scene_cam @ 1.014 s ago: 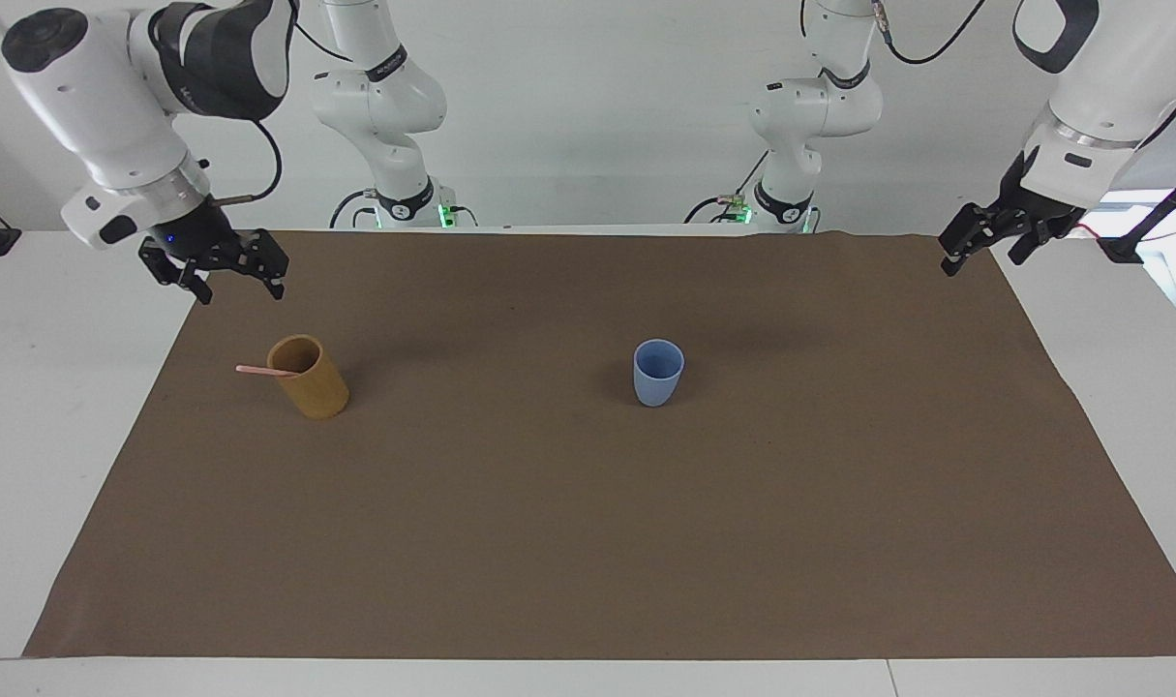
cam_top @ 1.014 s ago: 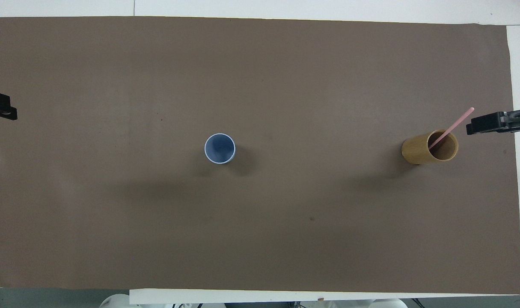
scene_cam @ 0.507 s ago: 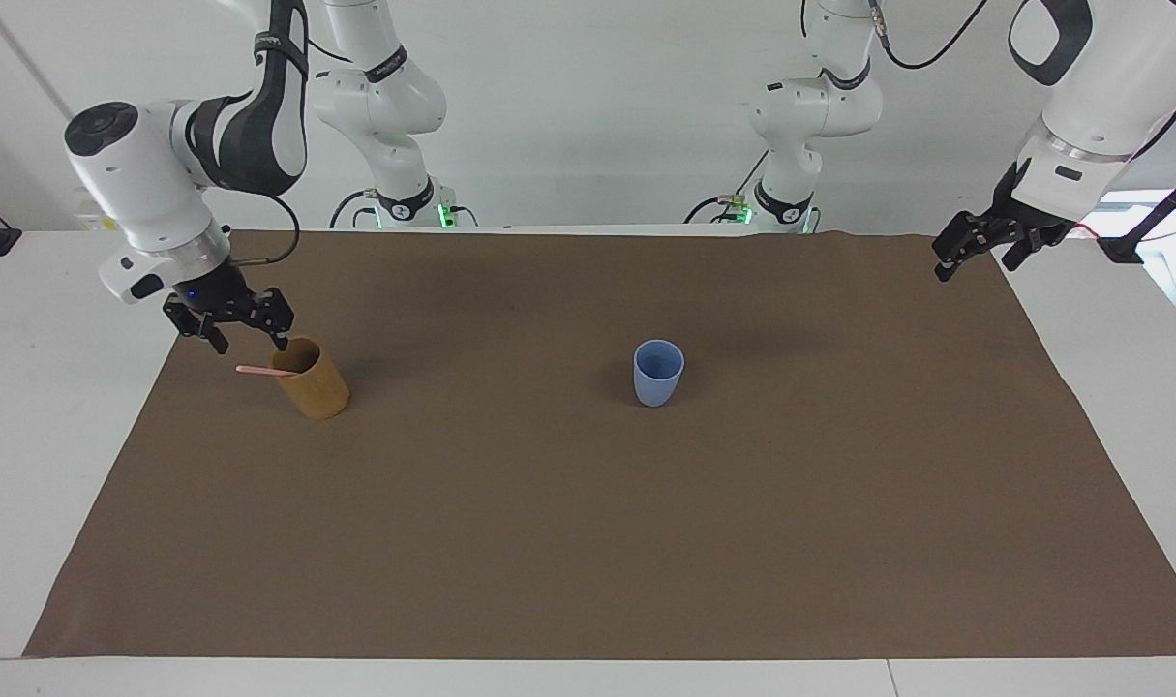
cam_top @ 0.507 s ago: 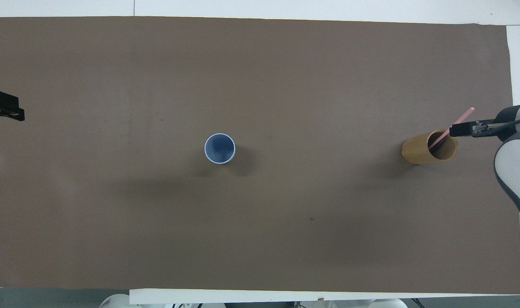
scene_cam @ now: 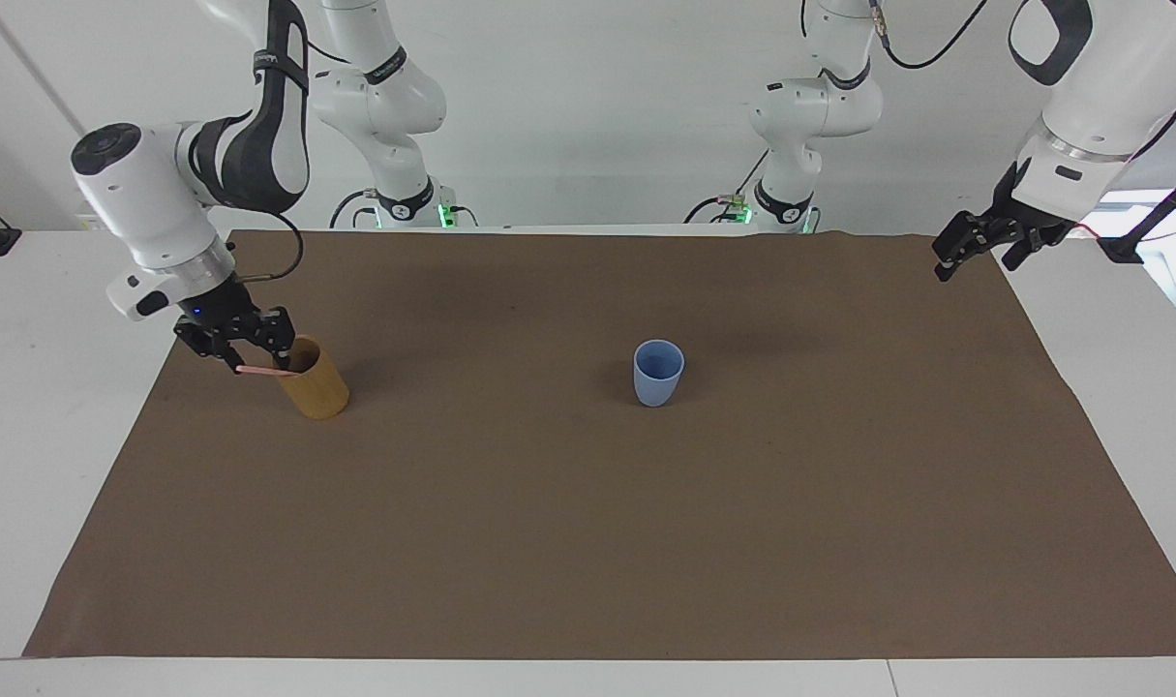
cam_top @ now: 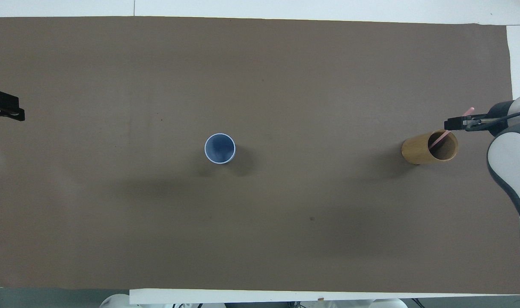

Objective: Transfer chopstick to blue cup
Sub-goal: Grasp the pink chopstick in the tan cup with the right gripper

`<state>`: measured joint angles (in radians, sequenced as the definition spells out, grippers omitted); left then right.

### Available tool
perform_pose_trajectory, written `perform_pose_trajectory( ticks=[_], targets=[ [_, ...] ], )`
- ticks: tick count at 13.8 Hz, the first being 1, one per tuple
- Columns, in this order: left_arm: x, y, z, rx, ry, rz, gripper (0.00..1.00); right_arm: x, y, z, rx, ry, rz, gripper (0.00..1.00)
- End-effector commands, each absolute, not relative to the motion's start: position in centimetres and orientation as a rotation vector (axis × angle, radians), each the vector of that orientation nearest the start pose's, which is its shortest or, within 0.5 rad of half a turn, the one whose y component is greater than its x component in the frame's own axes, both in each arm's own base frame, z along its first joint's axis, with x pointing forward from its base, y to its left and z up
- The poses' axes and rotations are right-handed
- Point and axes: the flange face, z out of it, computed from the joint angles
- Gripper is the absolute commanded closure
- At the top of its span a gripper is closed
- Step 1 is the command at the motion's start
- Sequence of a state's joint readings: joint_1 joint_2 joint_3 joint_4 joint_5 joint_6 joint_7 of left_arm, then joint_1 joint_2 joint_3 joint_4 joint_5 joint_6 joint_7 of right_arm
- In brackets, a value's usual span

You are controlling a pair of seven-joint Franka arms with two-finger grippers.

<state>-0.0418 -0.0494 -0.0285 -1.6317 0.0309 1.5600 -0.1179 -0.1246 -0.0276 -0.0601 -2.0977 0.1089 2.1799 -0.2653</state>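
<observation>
My right gripper (scene_cam: 256, 358) is down at the rim of the tan cup (scene_cam: 314, 383), which stands at the right arm's end of the brown mat (scene_cam: 588, 542). The pink chopstick (scene_cam: 256, 369) leans out of that cup, its lower end inside and its upper end sticking out past the rim toward the mat's edge. My fingers straddle that upper part (seen from above, only the tip of the stick shows past them), but I cannot tell whether they are pinching it or merely set around it.

The blue cup (scene_cam: 658, 372) stands upright near the middle of the mat, well apart from the tan cup.

My left gripper (scene_cam: 975, 250) waits with its fingers spread wide, holding nothing, over the mat's edge at the left arm's end.
</observation>
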Motion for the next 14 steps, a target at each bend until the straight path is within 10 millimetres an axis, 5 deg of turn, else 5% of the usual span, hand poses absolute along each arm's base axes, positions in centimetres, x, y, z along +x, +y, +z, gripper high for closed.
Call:
perform_pose_trajectory(
  ticks=[1,6,10,14],
  targets=[
    [53.5,-3.4,62.4,-3.099,-0.072,0.047,0.00,54.5,-9.8,44.5,-3.051,-0.075,-0.222,0.45],
    [53.5,-3.4,62.4,-3.099,-0.072,0.047,0.00,55.0,-10.5,44.0,-3.059,-0.167,-0.256,0.61],
    [53.5,-3.4,62.4,-3.099,-0.072,0.047,0.00,55.8,-10.1,45.2,-3.055,-0.182,-0.254,1.00],
    [53.5,-3.4,62.4,-3.099,-0.072,0.047,0.00,56.5,-9.7,50.4,-3.054,-0.309,-0.207,1.00]
  ],
)
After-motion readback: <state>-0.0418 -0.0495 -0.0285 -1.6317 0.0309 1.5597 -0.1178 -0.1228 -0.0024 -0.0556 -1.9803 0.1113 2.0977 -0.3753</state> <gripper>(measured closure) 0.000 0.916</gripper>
